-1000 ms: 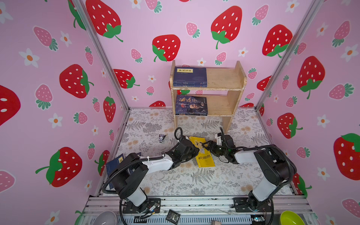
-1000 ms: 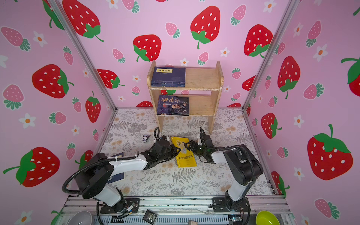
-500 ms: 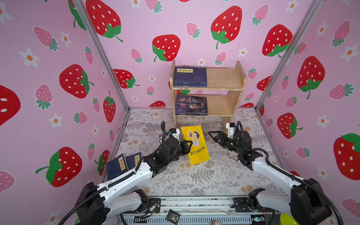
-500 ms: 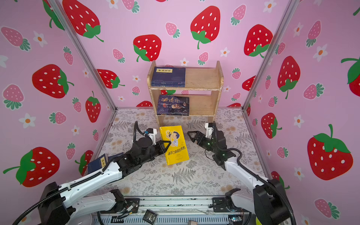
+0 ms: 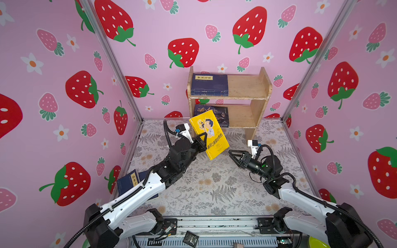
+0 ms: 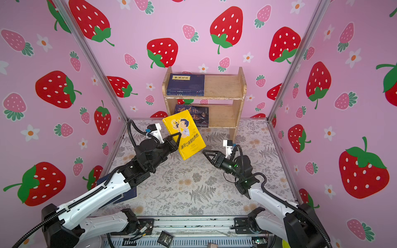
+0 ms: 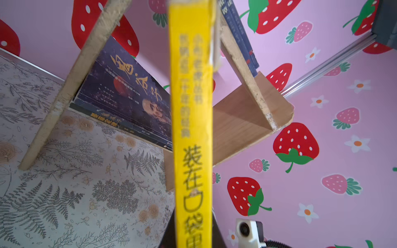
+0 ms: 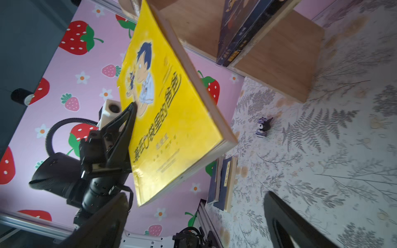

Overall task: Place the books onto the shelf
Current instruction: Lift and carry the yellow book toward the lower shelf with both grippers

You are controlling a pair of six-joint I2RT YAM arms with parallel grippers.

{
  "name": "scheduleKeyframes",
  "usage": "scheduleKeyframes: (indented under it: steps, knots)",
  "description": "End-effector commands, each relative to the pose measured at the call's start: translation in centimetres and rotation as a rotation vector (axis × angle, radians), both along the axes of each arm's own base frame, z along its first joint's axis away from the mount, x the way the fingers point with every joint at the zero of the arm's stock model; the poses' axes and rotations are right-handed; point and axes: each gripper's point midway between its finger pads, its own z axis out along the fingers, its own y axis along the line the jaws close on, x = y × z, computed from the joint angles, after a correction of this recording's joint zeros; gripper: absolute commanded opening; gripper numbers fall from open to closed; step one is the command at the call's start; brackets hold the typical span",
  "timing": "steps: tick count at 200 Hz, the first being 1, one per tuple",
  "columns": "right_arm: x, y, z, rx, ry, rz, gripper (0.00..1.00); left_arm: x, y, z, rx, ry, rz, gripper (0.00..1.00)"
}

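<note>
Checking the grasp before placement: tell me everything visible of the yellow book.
The yellow book is a thin paperback, its cover showing a cartoon boy and black characters, with more characters on the spine. It hangs tilted in the air above the floral mat, in front of the shelf. The left pincer, shut on its spine edge, holds it; the right pincer stands open, apart.

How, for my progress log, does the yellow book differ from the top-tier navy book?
The yellow book hangs tilted in the left gripper; the navy book lies flat on the shelf. The yellow book shows a cartoon boy; the navy book a yellow title label. Both are thin paperbacks.
</note>
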Motion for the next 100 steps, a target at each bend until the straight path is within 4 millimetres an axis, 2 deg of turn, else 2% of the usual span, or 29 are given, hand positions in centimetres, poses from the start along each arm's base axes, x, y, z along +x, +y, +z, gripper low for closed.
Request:
scheduleKeyframes:
  steps: [1, 27, 45, 82, 100]
  knots:
    - [-0.6, 0.6, 3.7, 0.122, -0.079, 0.006, 1.00, 1.0, 0.5, 5.6, -0.171, -0.103, 0.048, 0.00]
    - [-0.3, 2.0, 4.5, 0.169, -0.092, 0.017, 1.00, 1.5, 0.2, 5.5, -0.232, -0.099, 0.052, 0.00]
    - [0.2, 3.1, 4.3, 0.210, -0.050, 0.033, 0.99, 1.8, 0.0, 6.0, -0.256, -0.113, 0.050, 0.00]
    - [1.4, 3.9, 4.6, 0.322, -0.035, 0.021, 0.95, 1.9, -0.6, 6.7, -0.271, -0.118, 0.030, 0.00]
    - [1.9, 4.5, 5.4, 0.379, -0.047, 0.041, 0.87, 2.2, -0.8, 5.9, -0.272, -0.099, 0.033, 0.00]
